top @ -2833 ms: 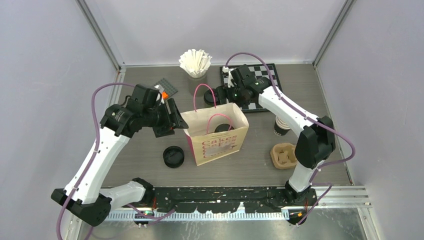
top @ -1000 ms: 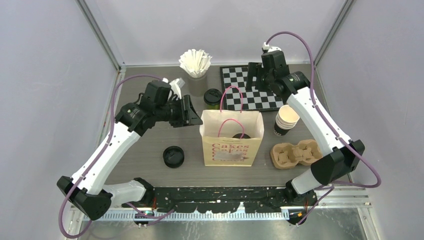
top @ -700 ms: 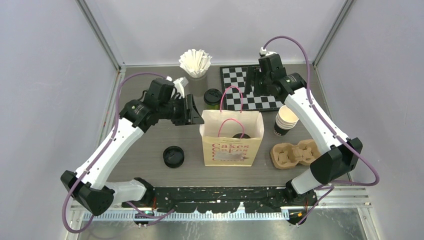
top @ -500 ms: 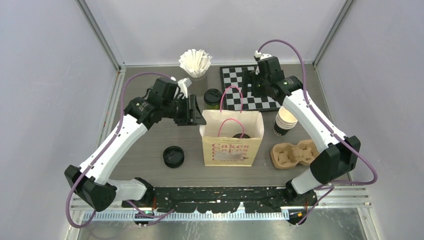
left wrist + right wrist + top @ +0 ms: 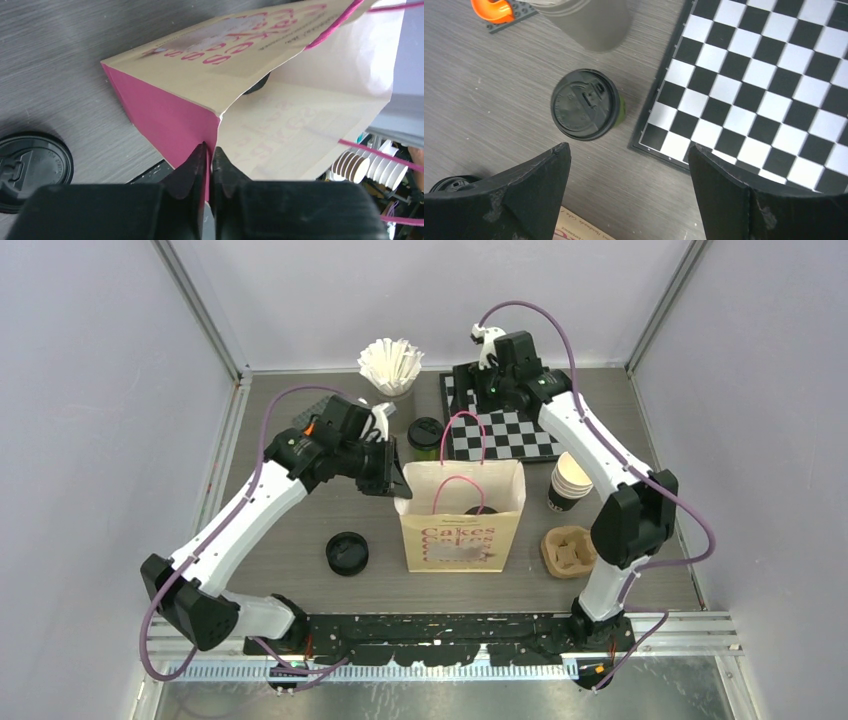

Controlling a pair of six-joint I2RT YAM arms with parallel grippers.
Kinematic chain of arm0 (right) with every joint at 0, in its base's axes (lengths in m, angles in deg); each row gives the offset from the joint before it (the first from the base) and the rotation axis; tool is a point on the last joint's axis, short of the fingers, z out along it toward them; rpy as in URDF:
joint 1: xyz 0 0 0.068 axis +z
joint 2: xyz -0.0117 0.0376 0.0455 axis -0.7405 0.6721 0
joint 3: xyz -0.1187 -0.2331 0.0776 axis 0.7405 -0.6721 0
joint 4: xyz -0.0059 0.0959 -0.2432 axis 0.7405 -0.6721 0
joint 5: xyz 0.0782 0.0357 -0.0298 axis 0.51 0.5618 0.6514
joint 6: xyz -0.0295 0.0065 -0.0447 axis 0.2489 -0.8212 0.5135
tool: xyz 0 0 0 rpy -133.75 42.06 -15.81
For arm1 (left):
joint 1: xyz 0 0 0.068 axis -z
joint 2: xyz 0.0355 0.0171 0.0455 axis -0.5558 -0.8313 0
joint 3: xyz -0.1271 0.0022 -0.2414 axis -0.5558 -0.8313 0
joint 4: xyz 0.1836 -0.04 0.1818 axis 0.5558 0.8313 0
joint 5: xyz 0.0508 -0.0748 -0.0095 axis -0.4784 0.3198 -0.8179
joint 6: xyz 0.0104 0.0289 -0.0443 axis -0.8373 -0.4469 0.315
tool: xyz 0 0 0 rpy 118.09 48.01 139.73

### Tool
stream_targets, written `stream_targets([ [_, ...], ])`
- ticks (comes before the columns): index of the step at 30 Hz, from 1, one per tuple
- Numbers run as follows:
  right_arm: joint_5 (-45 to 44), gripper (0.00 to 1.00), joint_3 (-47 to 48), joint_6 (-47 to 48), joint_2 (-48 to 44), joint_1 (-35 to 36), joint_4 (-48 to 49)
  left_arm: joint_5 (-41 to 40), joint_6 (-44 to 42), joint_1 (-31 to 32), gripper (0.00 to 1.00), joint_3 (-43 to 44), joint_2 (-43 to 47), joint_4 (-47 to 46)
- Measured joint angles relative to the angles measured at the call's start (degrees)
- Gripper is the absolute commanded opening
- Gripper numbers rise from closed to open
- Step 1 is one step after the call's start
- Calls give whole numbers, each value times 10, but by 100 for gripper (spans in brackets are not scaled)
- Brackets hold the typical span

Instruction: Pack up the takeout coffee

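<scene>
A takeout coffee [image 5: 425,433] [image 5: 585,104], olive-green with a black lid, stands upright on the table just behind the cream paper bag [image 5: 460,520] [image 5: 300,110]. My right gripper [image 5: 474,390] [image 5: 629,150] hangs open above the table by the chessboard's left edge, the cup a little ahead of its fingertips and untouched. My left gripper [image 5: 396,483] [image 5: 209,150] is shut on the bag's pink left side at the rim. A dark round thing [image 5: 480,510] [image 5: 257,85] lies inside the bag; what it is cannot be told.
A loose black lid [image 5: 347,553] [image 5: 30,162] lies left of the bag. Stacked paper cups [image 5: 570,480] and a brown pulp carrier [image 5: 566,550] stand to the right. The chessboard [image 5: 515,430] [image 5: 774,75] and a holder of white paper-wrapped straws sit at the back.
My left gripper moved right to the bag's left rim and closed on it. The right arm swung left across the chessboard towards the lidded cup, staying open.
</scene>
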Motion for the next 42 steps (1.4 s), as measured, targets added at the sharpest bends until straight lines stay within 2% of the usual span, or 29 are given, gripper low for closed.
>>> stream_targets([
  [2, 24, 91, 19, 5, 21, 0, 2, 0, -3, 1, 0, 5, 6, 13],
  [13, 61, 93, 45, 48, 67, 25, 16, 29, -5, 2, 0, 5, 60, 77],
  [29, 2, 94, 109, 130, 146, 110, -44, 78, -60, 2, 0, -48, 101, 105],
  [42, -41, 97, 179, 158, 222, 119, -57, 85, -92, 2, 0, -32, 81, 115],
])
